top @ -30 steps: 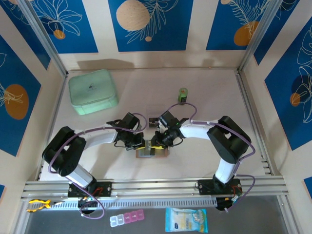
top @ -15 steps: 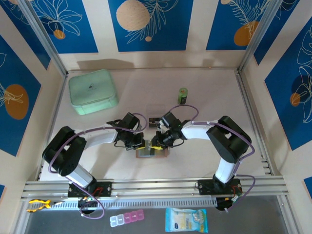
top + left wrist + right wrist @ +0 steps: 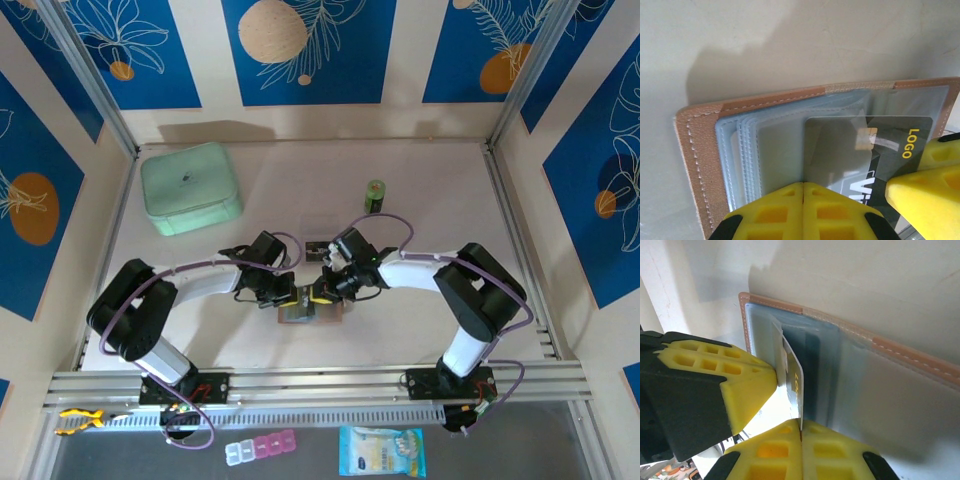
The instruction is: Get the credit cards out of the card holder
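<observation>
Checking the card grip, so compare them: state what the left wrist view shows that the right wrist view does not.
Left wrist: the credit card face-on, its yellow LOGO print readable, partly under a clear sleeve. Right wrist: that card edge-on, angled up from the sleeves, its near edge pinched in the shut right gripper. Both: the open tan card holder flat on the table, with yellow fingers of both grippers at it, the left gripper shut.
</observation>
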Available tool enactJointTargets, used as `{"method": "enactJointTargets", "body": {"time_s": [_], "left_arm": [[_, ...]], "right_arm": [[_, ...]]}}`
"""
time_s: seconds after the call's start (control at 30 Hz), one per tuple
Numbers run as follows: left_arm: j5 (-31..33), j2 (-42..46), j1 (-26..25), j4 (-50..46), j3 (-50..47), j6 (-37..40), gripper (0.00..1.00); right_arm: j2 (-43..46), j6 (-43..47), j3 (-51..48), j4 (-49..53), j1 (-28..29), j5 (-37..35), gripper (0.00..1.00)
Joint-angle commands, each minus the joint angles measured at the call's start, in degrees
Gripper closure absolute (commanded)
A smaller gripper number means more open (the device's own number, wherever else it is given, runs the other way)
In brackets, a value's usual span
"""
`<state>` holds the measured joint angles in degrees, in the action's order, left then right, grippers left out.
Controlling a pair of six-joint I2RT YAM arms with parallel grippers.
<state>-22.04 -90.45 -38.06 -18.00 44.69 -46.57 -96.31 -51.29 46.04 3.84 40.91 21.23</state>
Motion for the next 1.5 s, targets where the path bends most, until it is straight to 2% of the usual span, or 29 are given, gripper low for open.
{"method": "enactJointTargets", "body": {"time_s": [0.0,0.33,0.53,0.77,0.97,1.13,1.27,1.47], "left_arm": [[1.3,0.2,-0.4,-1.8,-0.8,0.3,1.0],[0.4,1.6,-0.3,-1.2,-0.1,-0.3,1.0],[0.6,2.6,-0.4,-1.7,0.4,-0.3,1.0],[1.1,3.1,-0.3,-1.3,-1.1,-0.5,1.0],[0.7,2.4,-0.4,0.4,-2.9,-1.2,1.0],[0.8,3.2,-0.4,0.3,-3.7,-1.4,1.0],[1.1,4.1,-0.3,0.0,-3.9,-1.4,0.98],[1.7,5.9,-0.3,1.6,-3.5,-1.8,0.95]], "right_arm": [[1.8,0.6,-1.2,1.8,-0.6,-0.4,0.93],[7.9,7.1,1.5,13.7,-2.3,-4.4,0.94],[10.9,15.3,5.9,22.3,-3.6,-6.8,0.94],[11.6,34.1,14.0,33.1,-5.3,-12.9,0.95],[10.3,53.7,20.4,37.7,-6.9,-16.7,0.98],[5.8,66.5,29.6,43.1,-9.2,-17.4,0.99],[2.7,78.4,34.3,46.2,-8.3,-20.3,1.0],[-5.5,90.1,43.3,53.2,-8.5,-21.3,1.0]]}}
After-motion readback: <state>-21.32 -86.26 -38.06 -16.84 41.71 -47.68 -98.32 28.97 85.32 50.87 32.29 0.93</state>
